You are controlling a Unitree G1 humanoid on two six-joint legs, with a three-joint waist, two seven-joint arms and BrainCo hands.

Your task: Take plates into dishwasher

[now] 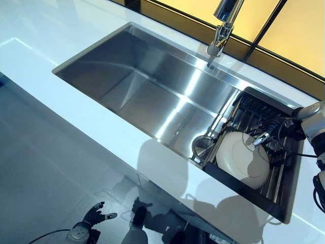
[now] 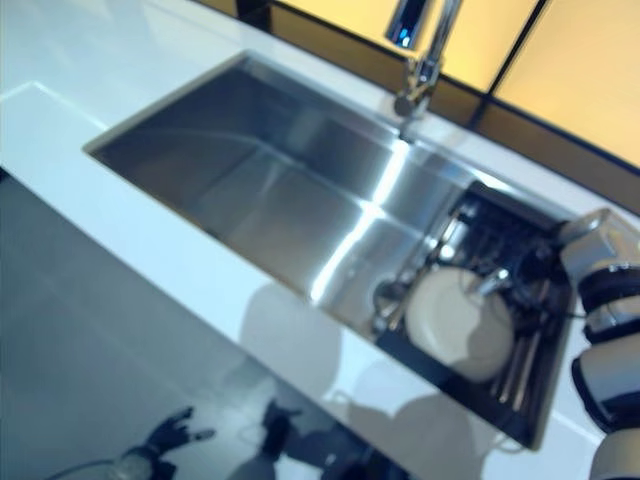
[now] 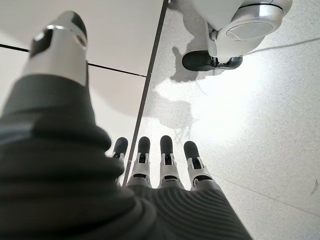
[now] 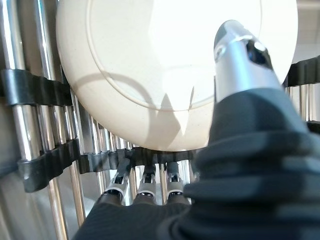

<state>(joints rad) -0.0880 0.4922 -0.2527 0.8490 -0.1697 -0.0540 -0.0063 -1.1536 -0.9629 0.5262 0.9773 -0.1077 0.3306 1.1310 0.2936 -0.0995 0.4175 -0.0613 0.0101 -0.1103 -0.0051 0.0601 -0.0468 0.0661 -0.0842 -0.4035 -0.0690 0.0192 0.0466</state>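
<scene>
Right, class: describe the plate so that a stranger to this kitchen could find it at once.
Start at the steel sink set in the white counter. At its end nearer the tap sits a dark drying rack of metal rods. The plate lies on it: the only round, cream-white thing there, with the right hand over it.

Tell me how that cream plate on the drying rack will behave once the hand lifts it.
The plate looks rigid and glazed, so it is probably slippery against the right hand, whose fingers are just short of its rim with the thumb above. It leans on the rack of metal rods, so it may slide or clatter if nudged. Likely ceramic, it would chip if dropped.
</scene>
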